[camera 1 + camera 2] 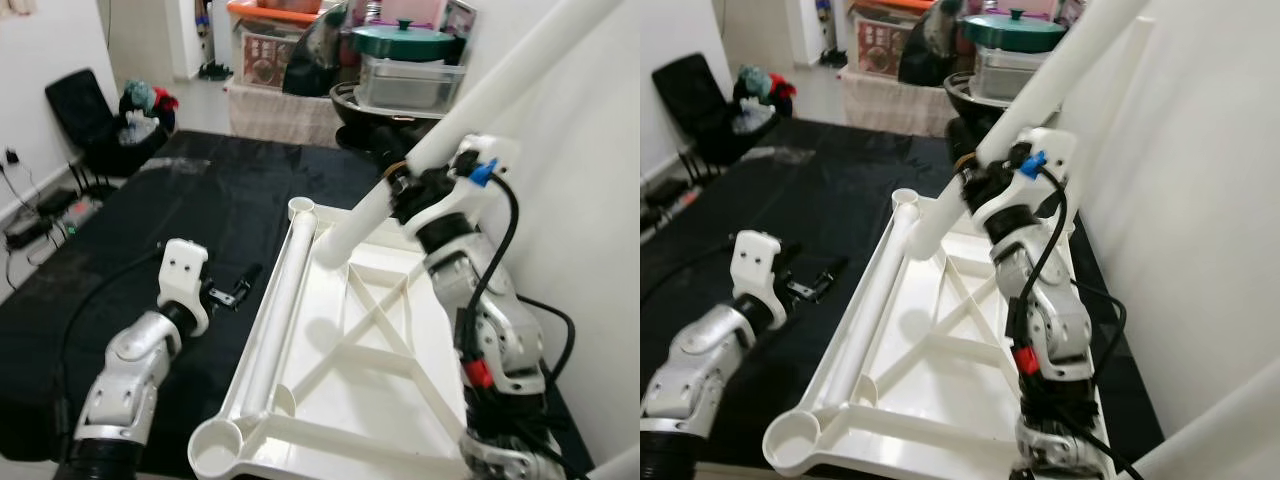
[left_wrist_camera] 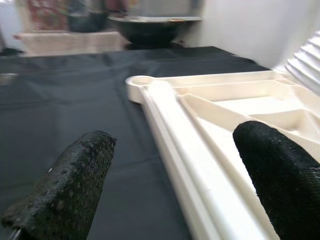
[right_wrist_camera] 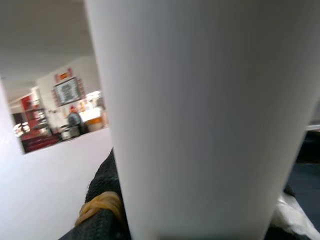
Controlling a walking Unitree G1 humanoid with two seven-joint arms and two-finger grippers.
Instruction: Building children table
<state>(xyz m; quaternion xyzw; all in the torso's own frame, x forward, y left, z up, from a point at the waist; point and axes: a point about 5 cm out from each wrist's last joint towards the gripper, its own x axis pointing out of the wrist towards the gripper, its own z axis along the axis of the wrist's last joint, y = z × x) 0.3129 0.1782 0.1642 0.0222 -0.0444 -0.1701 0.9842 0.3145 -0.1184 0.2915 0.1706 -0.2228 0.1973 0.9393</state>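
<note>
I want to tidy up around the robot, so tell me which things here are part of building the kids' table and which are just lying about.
Part of the job:
- white table top, lying upside down on the black mat
- white table leg, held slanted in the right gripper
- second leg, lying along the top's edge
- left gripper, open beside the top

Lying about:
- black chair
- green pot
- storage box
</note>
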